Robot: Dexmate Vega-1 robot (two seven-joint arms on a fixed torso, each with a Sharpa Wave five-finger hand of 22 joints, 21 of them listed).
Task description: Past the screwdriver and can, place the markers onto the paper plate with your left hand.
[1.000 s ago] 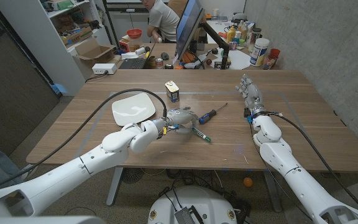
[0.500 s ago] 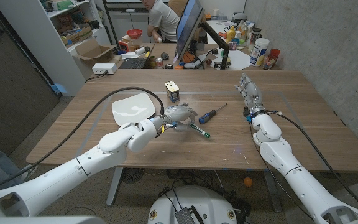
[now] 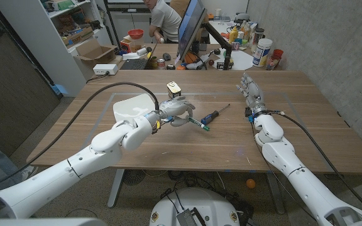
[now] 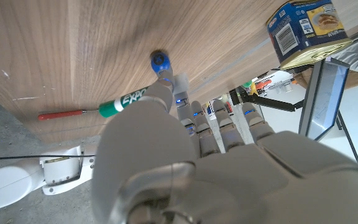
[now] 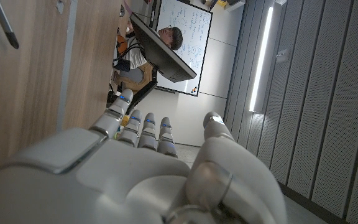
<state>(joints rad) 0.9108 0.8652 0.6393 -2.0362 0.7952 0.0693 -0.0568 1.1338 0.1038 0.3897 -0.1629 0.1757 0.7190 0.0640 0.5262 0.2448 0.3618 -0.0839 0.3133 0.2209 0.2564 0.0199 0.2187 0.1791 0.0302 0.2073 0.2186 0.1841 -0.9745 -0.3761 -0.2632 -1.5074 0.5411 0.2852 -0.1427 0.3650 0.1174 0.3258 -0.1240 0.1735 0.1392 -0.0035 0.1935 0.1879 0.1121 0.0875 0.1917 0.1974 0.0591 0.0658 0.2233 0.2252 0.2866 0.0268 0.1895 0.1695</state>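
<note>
A marker sticks out from the left hand (image 3: 173,110), whose fingers grip it above the table, near the can (image 3: 173,91), with the plate (image 3: 132,108) just beside.

One marker in left hand (image 3: 175,109); can (image 4: 309,26) cut off.

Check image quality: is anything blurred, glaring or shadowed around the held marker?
Head view: sharp and evenly lit; the white left hand holding the green-capped marker casts only a soft shadow. Left wrist view: the hand's back looms large and soft, while the marker's label and the wooden table stay readable.
</note>
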